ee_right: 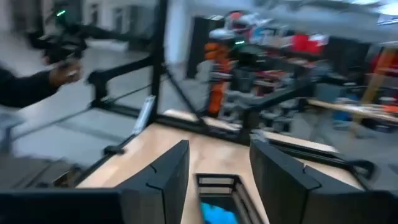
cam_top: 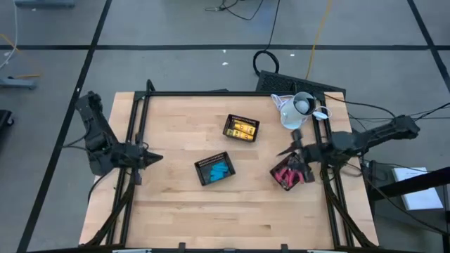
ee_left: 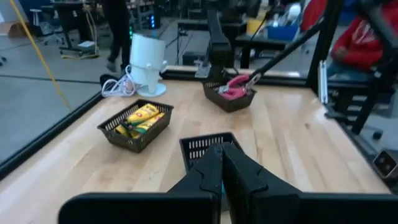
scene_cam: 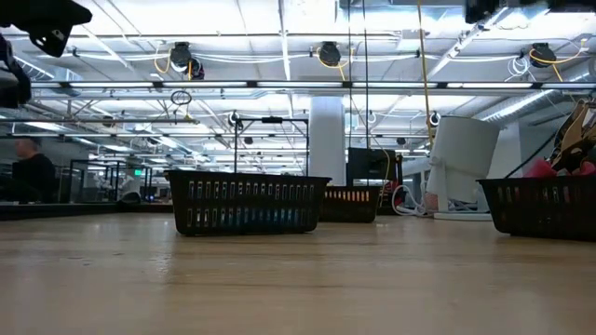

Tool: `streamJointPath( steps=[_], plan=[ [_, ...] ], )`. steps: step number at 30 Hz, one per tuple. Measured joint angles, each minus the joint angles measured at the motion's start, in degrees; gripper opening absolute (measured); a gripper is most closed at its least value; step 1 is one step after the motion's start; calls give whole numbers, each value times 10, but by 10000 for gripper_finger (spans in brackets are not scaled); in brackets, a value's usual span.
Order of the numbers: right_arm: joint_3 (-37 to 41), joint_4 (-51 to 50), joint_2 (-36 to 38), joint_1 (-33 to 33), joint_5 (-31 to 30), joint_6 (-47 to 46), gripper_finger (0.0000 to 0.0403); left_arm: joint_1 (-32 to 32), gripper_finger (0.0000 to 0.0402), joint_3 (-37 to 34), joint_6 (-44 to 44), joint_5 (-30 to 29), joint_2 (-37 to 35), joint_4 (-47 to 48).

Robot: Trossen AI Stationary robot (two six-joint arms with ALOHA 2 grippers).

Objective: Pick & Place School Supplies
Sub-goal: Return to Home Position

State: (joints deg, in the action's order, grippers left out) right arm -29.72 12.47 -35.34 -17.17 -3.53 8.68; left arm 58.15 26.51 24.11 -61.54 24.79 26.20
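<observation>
The yellow crayon boxes [cam_top: 242, 129] are lying in the far black mesh tray [ee_left: 121, 140]. The blue erasers [cam_top: 219, 169] are sitting in the middle tray [scene_cam: 247, 207], and the red-handled scissors [cam_top: 285, 175] are resting in the scissors tray [scene_cam: 540, 210] by the right arm. No loose supply is showing on the wooden surface [cam_top: 176, 211], so the sorting is looking finished. Only the arms' retreat is seemingly remaining.

The left end effector [cam_top: 152, 159] is hanging at the surface's left edge, fingers pressed together and holding nothing. The right end effector [cam_top: 292, 150] is hovering high above the scissors tray, near the white lamp [cam_top: 297, 110]. Its fingers are spread and empty, and it is probably needing to pull back toward its own side.
</observation>
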Motion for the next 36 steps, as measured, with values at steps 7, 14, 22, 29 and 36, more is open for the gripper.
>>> streamJointPath(
  steps=[7, 14, 22, 29, 36],
  plan=[
    [146, -23, 213, -7, -40, -41, 145, 13, 18, -1, -38, -6, -63, 15],
    [246, -21, 322, -7, -35, -81, 134, 12, 19, -1, -83, 12, -107, 7],
    [284, -11, 338, -7, 4, -106, 123, 12, 19, -1, -105, -28, -111, -70],
    [285, 12, 338, -7, 9, -82, 104, 12, 19, -1, -73, -58, -110, -70],
    [286, 19, 338, -7, 38, -80, 80, 12, 19, -1, 18, -37, -122, 22]
  ],
)
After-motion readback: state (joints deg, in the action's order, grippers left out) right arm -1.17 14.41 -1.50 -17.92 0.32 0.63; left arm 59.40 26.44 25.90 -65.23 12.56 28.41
